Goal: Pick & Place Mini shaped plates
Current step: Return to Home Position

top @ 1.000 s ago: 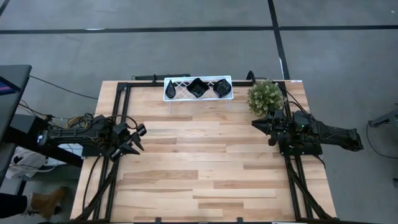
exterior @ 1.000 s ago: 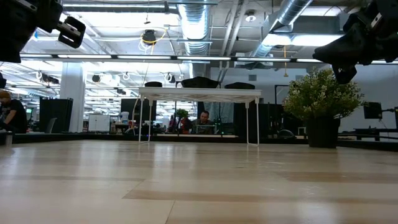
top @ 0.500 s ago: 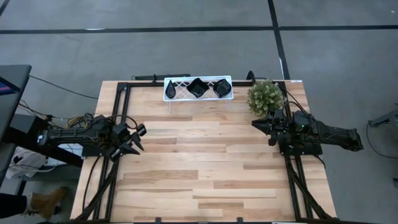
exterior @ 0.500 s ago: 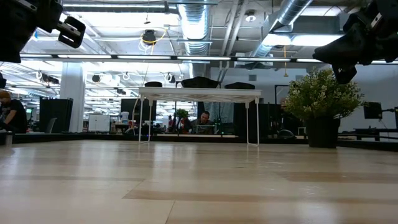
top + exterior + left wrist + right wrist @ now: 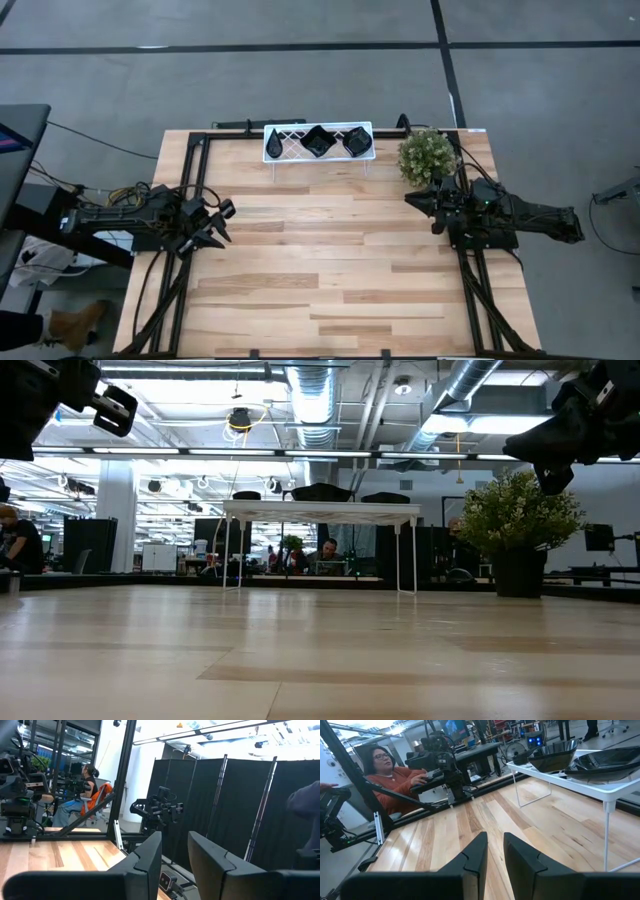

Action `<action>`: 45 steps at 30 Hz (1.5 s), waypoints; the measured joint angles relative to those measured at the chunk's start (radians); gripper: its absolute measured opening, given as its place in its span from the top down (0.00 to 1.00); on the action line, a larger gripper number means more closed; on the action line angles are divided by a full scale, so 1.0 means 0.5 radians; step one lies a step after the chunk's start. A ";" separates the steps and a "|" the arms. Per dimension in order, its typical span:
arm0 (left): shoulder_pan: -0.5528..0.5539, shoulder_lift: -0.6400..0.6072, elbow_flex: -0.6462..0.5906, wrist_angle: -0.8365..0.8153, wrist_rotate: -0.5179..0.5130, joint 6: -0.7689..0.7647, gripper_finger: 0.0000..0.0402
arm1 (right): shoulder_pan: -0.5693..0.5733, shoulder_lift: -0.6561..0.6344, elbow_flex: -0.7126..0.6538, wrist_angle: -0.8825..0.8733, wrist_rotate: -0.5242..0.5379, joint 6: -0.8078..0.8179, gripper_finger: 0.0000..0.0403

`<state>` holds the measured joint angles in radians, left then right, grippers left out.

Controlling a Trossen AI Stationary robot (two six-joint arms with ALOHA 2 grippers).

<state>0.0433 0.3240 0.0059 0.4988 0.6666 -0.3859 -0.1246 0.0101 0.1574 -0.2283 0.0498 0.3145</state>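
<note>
I'm holding the left claw [image 5: 222,224] up off the wooden table [image 5: 330,270] at its left edge. Its fingers are showing a narrow gap and gripping nothing. The right claw [image 5: 411,199] is hanging over the opposite edge, aimed back toward the left one. Its gap is slimmer again, and it too is carrying nothing. The mini shaped plates are all sitting on the white wire rack [image 5: 290,148], well apart from both claws. The rack is farther out toward the back edge, off to the right of my left claw and to the left of my right one. I'm counting three black piles on it. The teardrop stack [image 5: 272,149] is lying nearest the left claw's side, the wavy square stack [image 5: 317,141] is in the middle, and the third stack [image 5: 356,141] is nearest the right claw. I cannot tell that last shape for certain. The green bushy plant [image 5: 428,155] is standing near the right claw, just beyond it toward the back. Past the table, the right wrist camera is showing me a seated person in an orange-red top [image 5: 395,785].
</note>
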 joint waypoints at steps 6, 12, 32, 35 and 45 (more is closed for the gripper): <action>0.000 -0.006 0.000 0.004 0.000 0.000 0.76 | 0.000 0.000 0.000 0.000 0.000 0.000 0.85; 0.000 -0.006 0.000 0.005 -0.001 0.000 0.76 | -0.001 0.000 0.000 0.000 0.000 0.000 0.85; 0.000 -0.007 0.000 0.036 0.000 0.000 0.76 | -0.001 0.000 0.000 0.000 -0.001 0.000 0.85; 0.000 -0.007 0.000 0.037 0.000 0.000 0.76 | 0.000 0.000 0.000 0.000 -0.001 0.000 0.85; 0.000 -0.007 0.000 0.037 0.000 0.000 0.76 | 0.000 0.000 0.000 0.000 0.000 0.000 0.85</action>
<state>0.0433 0.3206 0.0059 0.5171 0.6666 -0.3859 -0.1246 0.0101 0.1574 -0.2283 0.0498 0.3145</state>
